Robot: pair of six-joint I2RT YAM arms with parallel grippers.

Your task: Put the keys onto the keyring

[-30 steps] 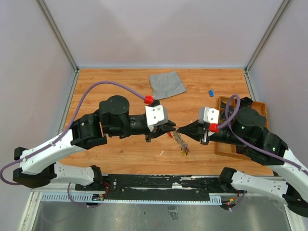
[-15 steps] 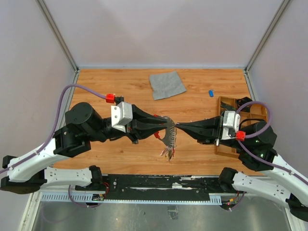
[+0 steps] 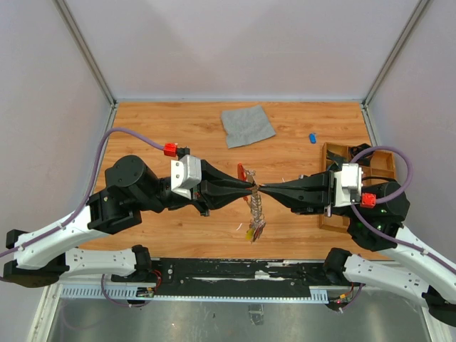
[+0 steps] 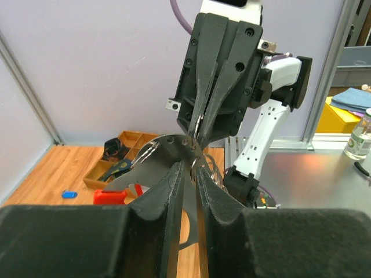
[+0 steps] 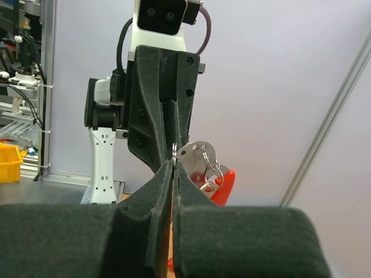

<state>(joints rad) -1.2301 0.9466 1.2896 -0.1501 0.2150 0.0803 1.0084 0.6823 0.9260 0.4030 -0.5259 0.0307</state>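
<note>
We see both arms reaching inward over the wooden table (image 3: 157, 128), their tips meeting nose to nose near its middle, raised off the surface. The left end effector (image 3: 251, 188) is slightly open at the keyring (image 3: 243, 171): in its wrist view a thin, flat silvery piece stands edge-on between its fingers (image 4: 215, 200), and the red clip shows just to the left of them. The right end effector (image 3: 261, 189) is drawn narrow too, its fingers (image 5: 188, 200) almost together, with a fine silvery wire loop of the same bunch caught right at their tips. From the meeting point a silvery chain (image 3: 255, 210) hangs straight down toward the near edge of the table, and the keys (image 3: 255, 231) dangle at its lower end, one yellow head and one red head among them; we cannot tell whether they touch the table. Along the right side of the table sits a wooden tray (image 3: 325, 153) divided into compartments, partly hidden by the right arm. In the left wrist view we make out black items (image 4: 116, 168) lying in its compartments, though their kind is unclear. A small blue piece (image 3: 312, 137) lies on the bare table just beyond the tray's far corner, outside it. A grey cloth (image 3: 247, 125) lies flat near the far edge, well apart from both arms.
</note>
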